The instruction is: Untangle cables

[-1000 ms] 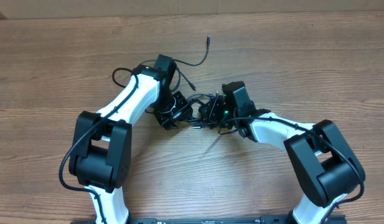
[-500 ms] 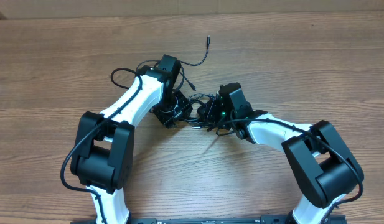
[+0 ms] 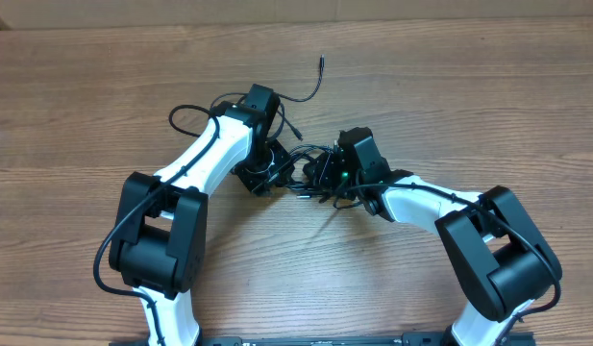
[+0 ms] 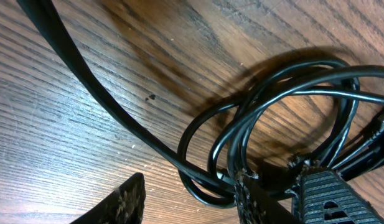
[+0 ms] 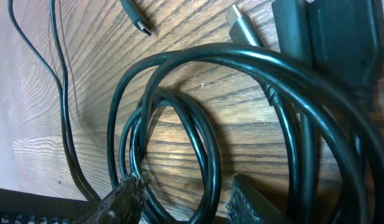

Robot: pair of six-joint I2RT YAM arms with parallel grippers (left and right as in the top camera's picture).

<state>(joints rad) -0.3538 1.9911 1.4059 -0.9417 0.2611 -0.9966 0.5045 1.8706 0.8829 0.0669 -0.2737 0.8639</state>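
Crowding the cables [image 3: 300,154], left claw [image 4: 188,194] and right claw [image 5: 187,200] nearly meet.

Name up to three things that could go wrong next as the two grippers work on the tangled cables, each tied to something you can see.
1. Several cable loops lie between the open fingers of the right gripper; closing may catch more than one and tighten them together.
2. The left gripper sits very close to the right one above the same loops; they might collide.
3. Bare plug ends lie by the loops and may snag when pulled.
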